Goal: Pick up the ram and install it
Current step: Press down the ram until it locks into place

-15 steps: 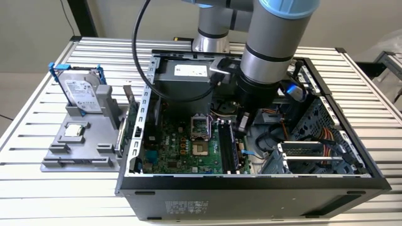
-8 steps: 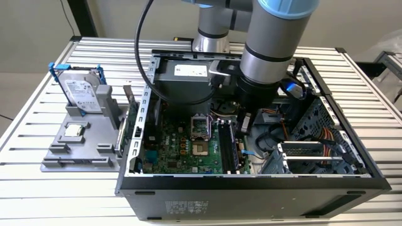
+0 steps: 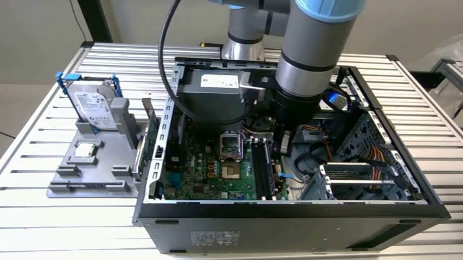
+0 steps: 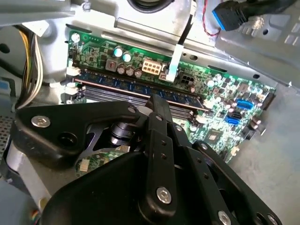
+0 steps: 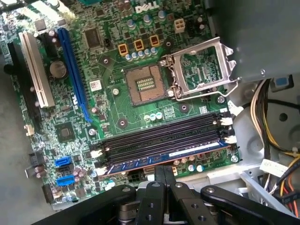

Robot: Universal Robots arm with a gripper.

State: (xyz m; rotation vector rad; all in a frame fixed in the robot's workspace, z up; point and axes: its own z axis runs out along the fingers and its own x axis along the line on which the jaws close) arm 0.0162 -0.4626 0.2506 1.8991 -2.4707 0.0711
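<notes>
Slatted metal surface (image 3: 43, 135) carrying open computer case (image 3: 289, 216): ram (image 5: 164, 157), thin, stiff, light and likely fragile, best held by its long edges, sits in the outermost motherboard slot (image 5: 161, 140), gripper (image 5: 159, 176) closed just above it, holding nothing.

Exterior view: high, off arm, looks down steeply at slatted worktop (image 3: 43, 162), takes in whole open computer case (image 3: 289, 222) from its near wall.

First wrist view: rides arm, close above motherboard (image 5: 117, 117), looks nearly straight down past gripper (image 5: 164, 176).

Second wrist view: rides arm, very close, shallow slant across board, gripper (image 4: 157, 105) bulk in foreground.

Shared by both wrist views: memory slots (image 5: 161, 140) with ram (image 4: 140, 89) seated.
</notes>
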